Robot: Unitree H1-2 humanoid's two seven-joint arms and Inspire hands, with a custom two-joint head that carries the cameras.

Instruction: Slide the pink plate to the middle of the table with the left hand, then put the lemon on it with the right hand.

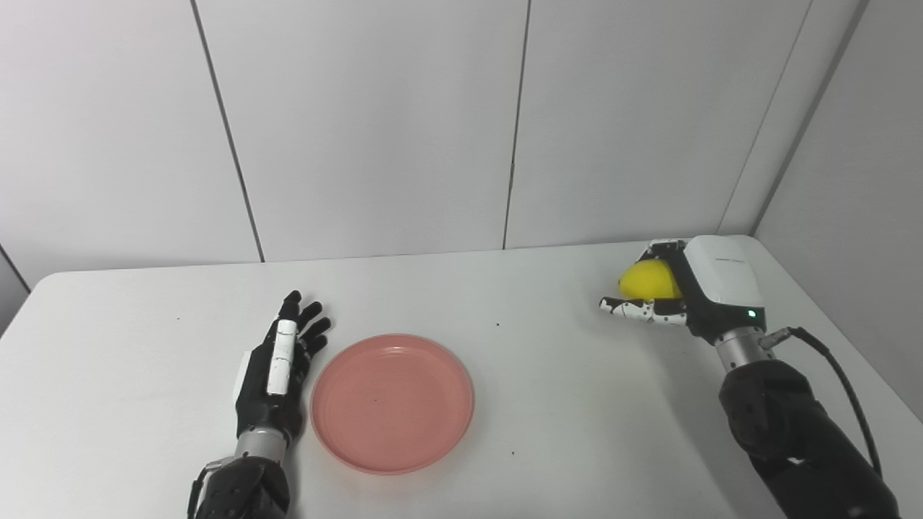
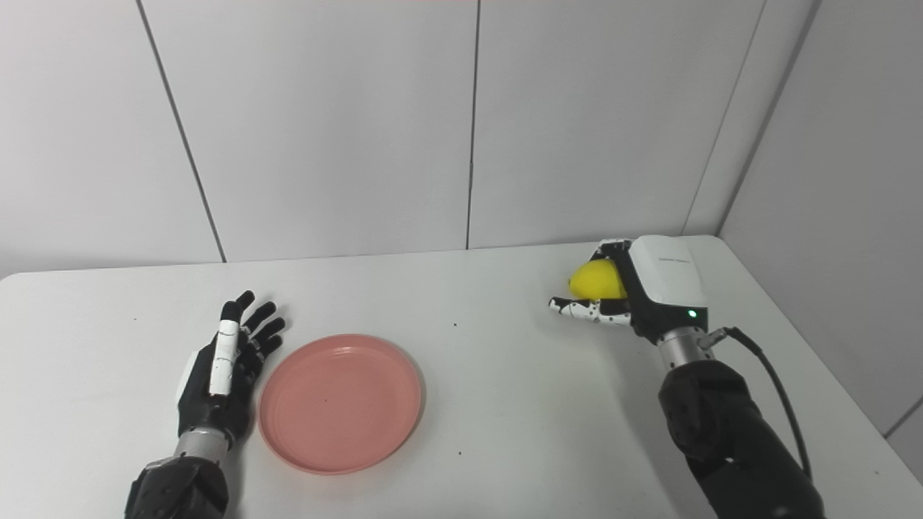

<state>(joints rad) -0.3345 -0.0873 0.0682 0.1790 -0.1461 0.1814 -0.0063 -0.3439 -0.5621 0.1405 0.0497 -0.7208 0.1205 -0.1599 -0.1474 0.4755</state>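
The pink plate [image 1: 393, 402] lies flat on the white table [image 1: 562, 404], a little left of its middle, with nothing on it. My left hand [image 1: 277, 364] rests open just beside the plate's left rim, fingers stretched toward the wall; whether it touches the rim I cannot tell. Near the table's far right corner, my right hand [image 1: 678, 288] is wrapped around the yellow lemon [image 1: 647, 280]. Its fingers curl over the lemon's top and far side, and the thumb runs along the lemon's near side. The lemon's far side is hidden by the hand.
White wall panels [image 1: 360, 130] stand behind the table, and a side wall [image 1: 851, 158] closes the right. A black cable [image 1: 840, 375] loops from the right wrist. Bare tabletop lies between the plate and the right hand.
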